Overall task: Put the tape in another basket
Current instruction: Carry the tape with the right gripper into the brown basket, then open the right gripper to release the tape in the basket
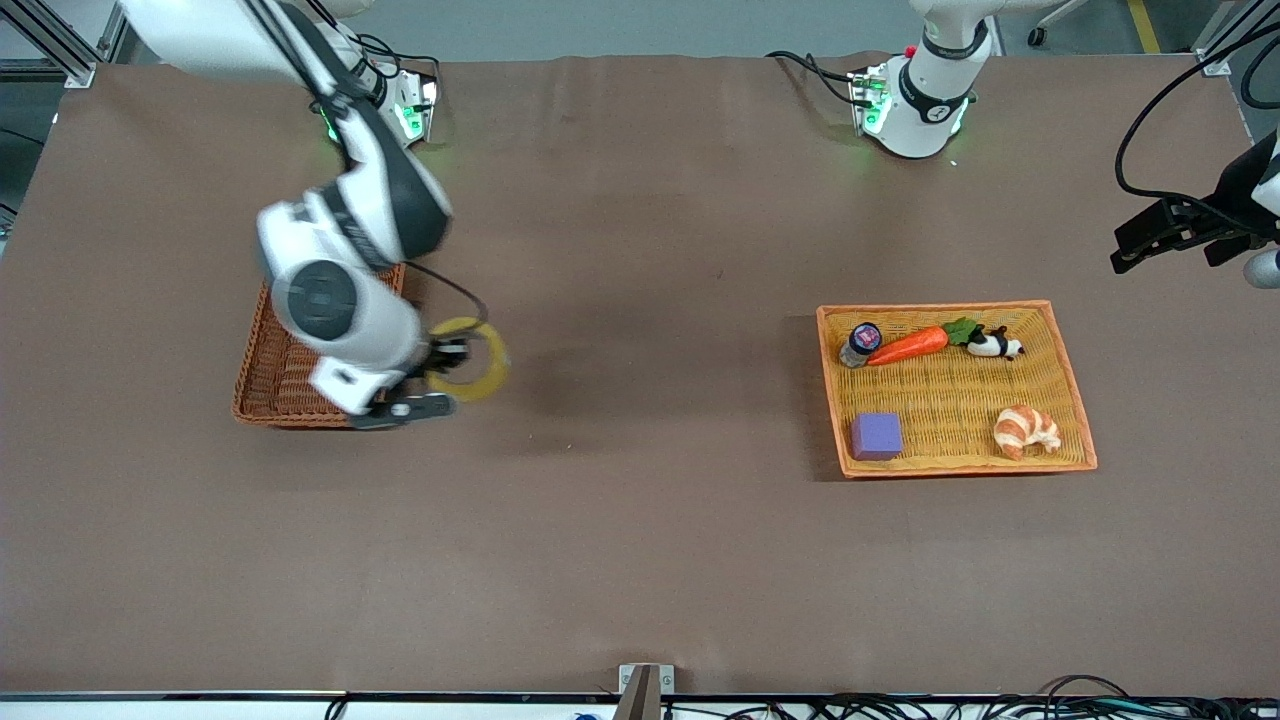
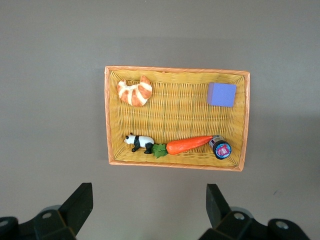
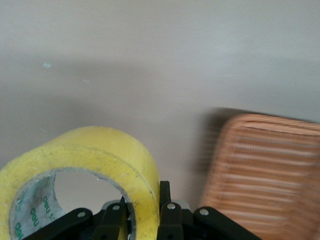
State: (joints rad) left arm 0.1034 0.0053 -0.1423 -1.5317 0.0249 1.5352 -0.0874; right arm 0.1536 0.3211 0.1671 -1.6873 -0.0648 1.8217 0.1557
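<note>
Right claw [image 1: 447, 362] is clamped on the wall of the tape [image 1: 470, 358], one finger inside the grey core and one outside, holding the roll roughly flat in the air. Landmark: the reddish-brown basket [image 1: 268, 385]. The tape hangs over bare table [image 1: 640, 540] just beside that basket's edge, on the side toward the left arm's end, not yet over its interior. Left claw [image 2: 146, 212] is spread wide and holds nothing; that arm waits high over the orange tray [image 1: 1072, 392], well apart from the basket toward the left arm's end of the table. Progress, as judged: pickup and most of the carry are done; remaining are the last shift over the basket, lowering, and release. Count: one tape, one basket, one tray; in the tray one carrot [image 1: 908, 345], one panda figure [image 1: 993, 344], one small jar [image 1: 860, 343], one purple block [image 1: 876, 436], one croissant [image 1: 1026, 430].
</note>
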